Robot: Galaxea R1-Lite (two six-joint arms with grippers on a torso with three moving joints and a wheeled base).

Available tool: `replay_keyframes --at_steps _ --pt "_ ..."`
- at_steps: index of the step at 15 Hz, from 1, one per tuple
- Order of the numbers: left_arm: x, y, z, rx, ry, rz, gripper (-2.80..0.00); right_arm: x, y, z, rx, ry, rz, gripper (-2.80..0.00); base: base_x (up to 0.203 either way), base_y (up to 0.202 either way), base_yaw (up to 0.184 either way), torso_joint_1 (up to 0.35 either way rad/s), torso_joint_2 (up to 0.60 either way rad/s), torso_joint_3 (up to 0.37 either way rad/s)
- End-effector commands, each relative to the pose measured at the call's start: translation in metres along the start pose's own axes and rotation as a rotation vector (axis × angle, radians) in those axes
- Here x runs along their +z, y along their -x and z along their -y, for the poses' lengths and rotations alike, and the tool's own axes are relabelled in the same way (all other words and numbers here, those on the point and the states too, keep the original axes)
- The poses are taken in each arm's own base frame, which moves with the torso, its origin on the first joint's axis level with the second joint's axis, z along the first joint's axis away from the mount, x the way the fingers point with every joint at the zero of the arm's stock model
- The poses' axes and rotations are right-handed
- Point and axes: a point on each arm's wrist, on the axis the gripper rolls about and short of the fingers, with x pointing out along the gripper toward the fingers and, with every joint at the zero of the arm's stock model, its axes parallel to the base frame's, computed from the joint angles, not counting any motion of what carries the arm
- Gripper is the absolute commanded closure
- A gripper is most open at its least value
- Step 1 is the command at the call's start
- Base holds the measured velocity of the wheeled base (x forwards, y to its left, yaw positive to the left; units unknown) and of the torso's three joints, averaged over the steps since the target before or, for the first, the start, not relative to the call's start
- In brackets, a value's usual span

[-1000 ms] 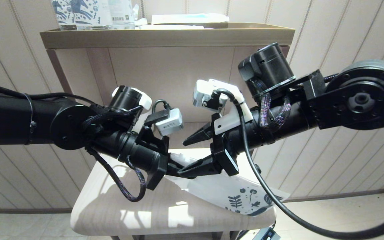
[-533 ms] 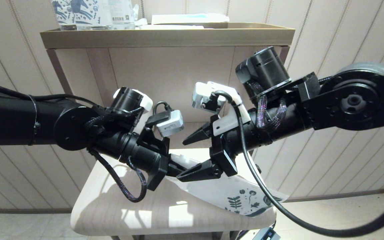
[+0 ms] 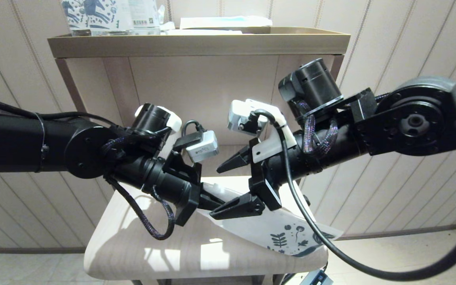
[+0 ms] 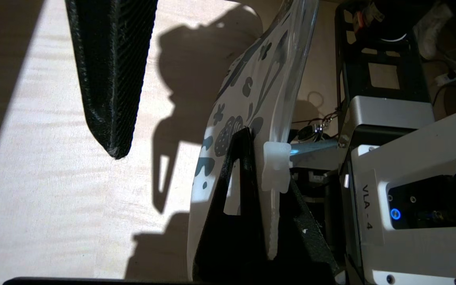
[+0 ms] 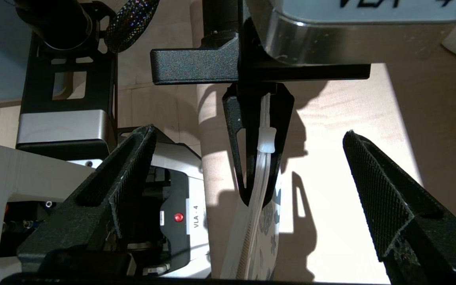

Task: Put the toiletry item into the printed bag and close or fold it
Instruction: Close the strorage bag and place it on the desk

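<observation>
Your left end effector (image 3: 212,202) pinches the plain top edge of the printed bag (image 3: 275,231), which hangs over the chair seat (image 3: 133,245). Your right end effector (image 3: 228,186) is spread around that edge. Close squarely on the white zip slider (image 5: 266,138), then pull straight along the seal.

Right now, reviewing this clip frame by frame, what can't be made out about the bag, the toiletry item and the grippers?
- Toiletry item: not visible in any view; whether it sits inside the printed bag cannot be told.
- Bag's mouth: in head view the left gripper and right gripper cover it; open or sealed unclear.
- White slider: the left gripper's fingers hide its travel.
- Packs on the shelf: cut off by the top edge.
</observation>
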Motion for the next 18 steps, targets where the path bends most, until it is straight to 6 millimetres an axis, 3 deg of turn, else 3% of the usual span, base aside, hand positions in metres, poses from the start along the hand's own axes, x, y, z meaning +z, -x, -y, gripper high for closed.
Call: replay_keyframes --at_steps 1,2,3,18 --pt "-0.0003 -0.0005 0.0000 -0.006 -0.002 0.001 0.00 -0.0005 -0.0005 0.0001 0.010 0.001 0.002 -2.80 0.000 0.000 0.000 0.000 0.00 0.000" --pt "-0.0004 -0.0006 0.0000 -0.006 -0.002 0.001 0.00 -0.0010 -0.0008 0.0005 0.010 -0.001 0.001 -2.80 0.000 0.000 0.000 0.000 0.00 0.000" --pt "-0.0004 -0.0006 0.0000 -0.006 -0.002 0.001 0.00 -0.0011 -0.0007 0.0005 0.013 -0.002 0.002 0.00 0.000 0.000 0.000 0.000 0.00 0.000" --pt "0.0005 0.0008 0.0013 -0.004 -0.003 0.003 0.00 -0.0041 0.0014 0.0004 0.027 -0.007 0.005 0.00 0.000 0.000 0.000 0.000 0.00 0.000"
